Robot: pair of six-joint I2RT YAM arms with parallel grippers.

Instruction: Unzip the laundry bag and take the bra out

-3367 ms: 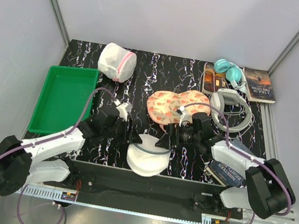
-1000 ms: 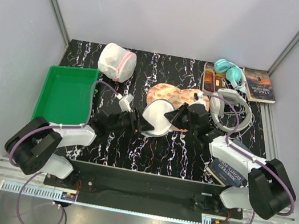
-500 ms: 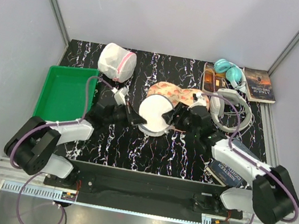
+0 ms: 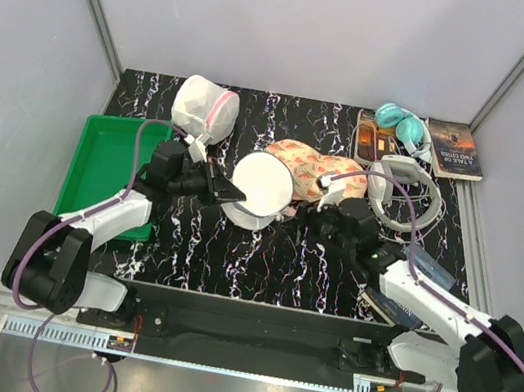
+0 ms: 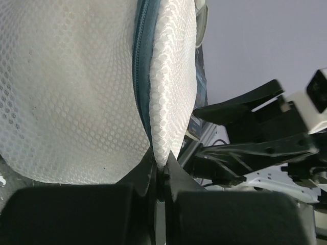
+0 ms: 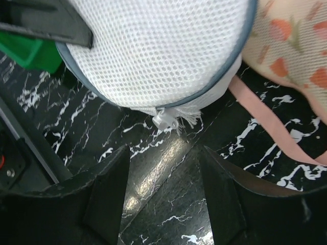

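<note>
The laundry bag (image 4: pixel 262 186), a round white mesh dome with a grey zip band, is held tilted above the table centre. My left gripper (image 4: pixel 230 193) is shut on its rim; the left wrist view shows the mesh edge (image 5: pixel 171 92) pinched between the jaws beside the grey zip (image 5: pixel 140 66). My right gripper (image 4: pixel 302 213) is open and empty just right of the bag. In the right wrist view the bag (image 6: pixel 158 51) fills the top and its small white zip pull (image 6: pixel 165 119) hangs ahead of the open fingers (image 6: pixel 110 191). The bra is visible behind the bag.
A pink-orange floral two-cup item (image 4: pixel 313 167) lies behind the bag, its pink strap (image 6: pixel 271 127) trailing on the table. A white mesh pouch with pink trim (image 4: pixel 204 109) sits at back left, a green tray (image 4: pixel 109 169) at left. Headphones (image 4: pixel 403 128), books (image 4: pixel 458 149) and a white band (image 4: pixel 405 193) crowd the right.
The left gripper has carried the bag up from the near table edge towards the back. The right gripper has let go and is now open.
</note>
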